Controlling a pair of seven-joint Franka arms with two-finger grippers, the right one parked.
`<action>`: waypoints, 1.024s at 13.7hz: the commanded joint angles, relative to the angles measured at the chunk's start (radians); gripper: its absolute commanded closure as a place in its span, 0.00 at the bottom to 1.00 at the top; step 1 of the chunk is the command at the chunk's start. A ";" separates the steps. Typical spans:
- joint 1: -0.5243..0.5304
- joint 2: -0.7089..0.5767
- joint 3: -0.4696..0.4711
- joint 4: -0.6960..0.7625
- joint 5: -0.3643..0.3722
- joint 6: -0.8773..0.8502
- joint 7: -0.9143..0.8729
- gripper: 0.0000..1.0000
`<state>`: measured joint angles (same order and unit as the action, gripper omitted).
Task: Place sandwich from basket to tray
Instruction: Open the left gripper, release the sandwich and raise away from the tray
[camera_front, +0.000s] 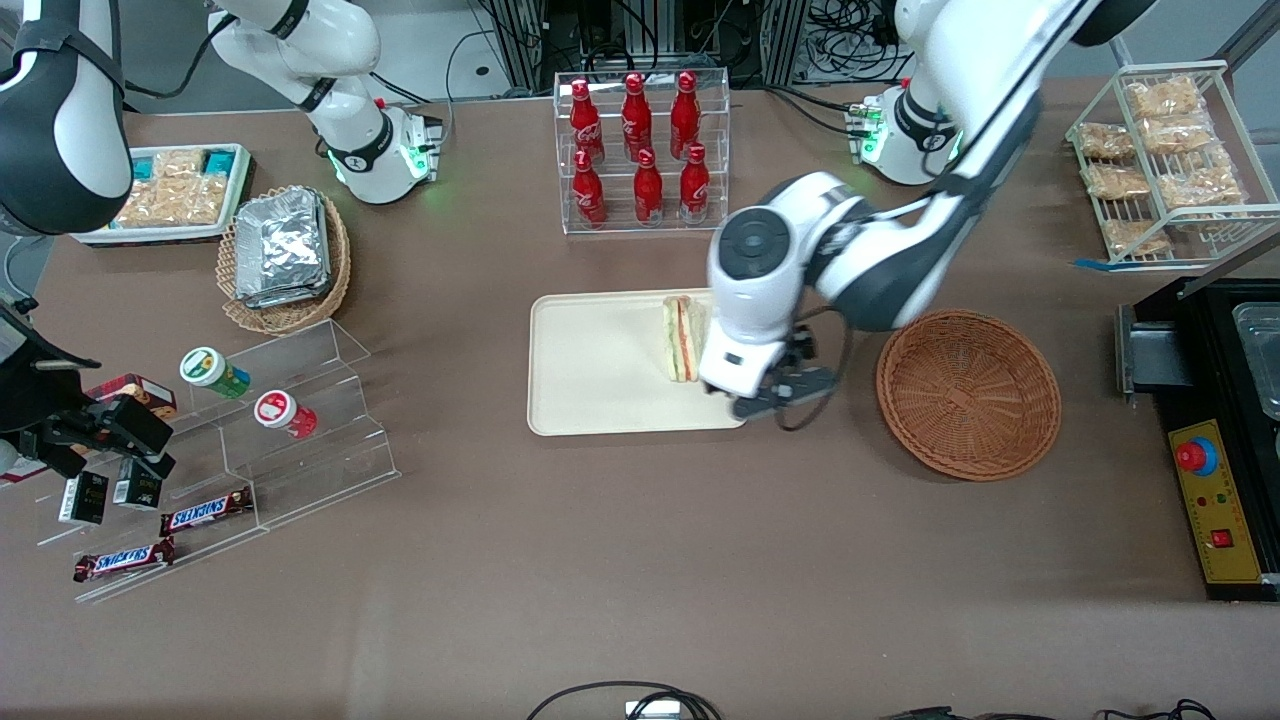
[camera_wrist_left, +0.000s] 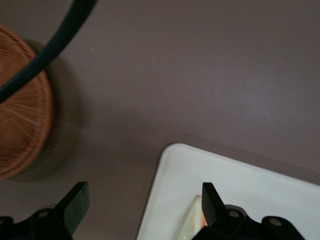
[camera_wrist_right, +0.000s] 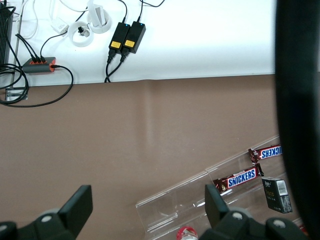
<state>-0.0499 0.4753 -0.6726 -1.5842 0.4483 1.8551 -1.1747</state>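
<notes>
Gripper (camera_wrist_left: 140, 207): left arm's black two-finger gripper, spread wide, holding nothing, over the tray's basket-side edge.
Sandwich (camera_front: 683, 338): triangular white-bread wedge on the cream rectangular tray (camera_front: 590, 370), beside one finger, long axis running toward the camera.
Basket (camera_front: 968, 392): reddish-brown round wicker, empty.
Next: lift clear, I judge.

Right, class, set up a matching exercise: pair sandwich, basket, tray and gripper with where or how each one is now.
Things:
1. sandwich
2. basket
3. tray
4. gripper

States:
A. holds nothing, toward the working arm's end of the table
B. open, above the tray's edge nearest the basket
C. lies on the tray
D. cream-beige, nearer the front camera than the bottle rack

Pairs: 1-C, 2-A, 3-D, 4-B
</notes>
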 joint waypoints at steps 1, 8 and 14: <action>0.048 -0.050 -0.007 0.023 0.003 -0.082 -0.014 0.01; 0.099 -0.268 0.180 -0.026 -0.233 -0.116 0.319 0.01; 0.102 -0.463 0.428 -0.045 -0.404 -0.292 0.826 0.01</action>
<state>0.0524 0.0840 -0.2913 -1.5843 0.0846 1.5989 -0.4740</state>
